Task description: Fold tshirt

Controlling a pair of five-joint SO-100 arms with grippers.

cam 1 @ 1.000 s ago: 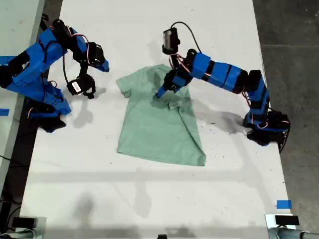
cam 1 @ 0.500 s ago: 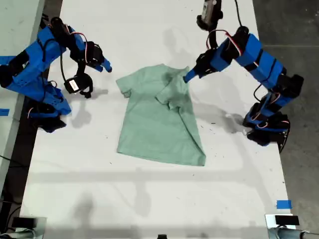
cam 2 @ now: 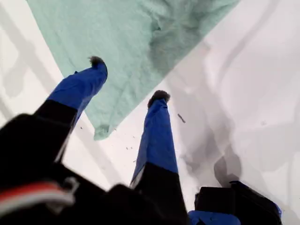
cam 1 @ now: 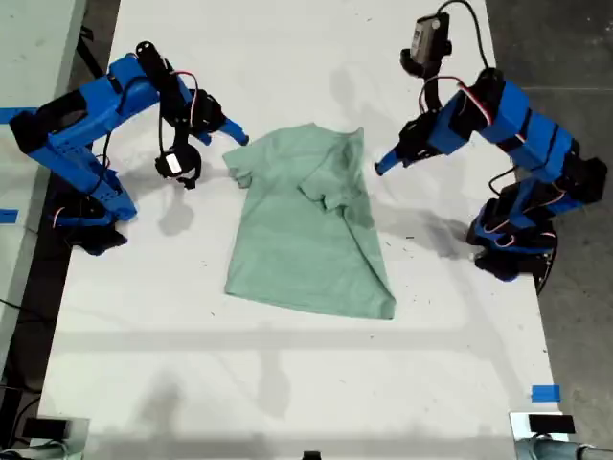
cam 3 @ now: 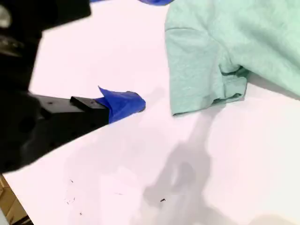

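Exterior view shows the whole tshirt (cam 1: 311,222) flat on the white table (cam 1: 287,383), one side folded inward. First wrist view shows my first gripper (cam 2: 126,77) parted and empty above the cloth's edge. My second gripper (cam 3: 123,104) hovers near a sleeve; jaw state indeterminable.

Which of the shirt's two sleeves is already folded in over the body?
The sleeve on the exterior view's right: it lies folded across the tshirt, while the other sleeve sticks out flat.
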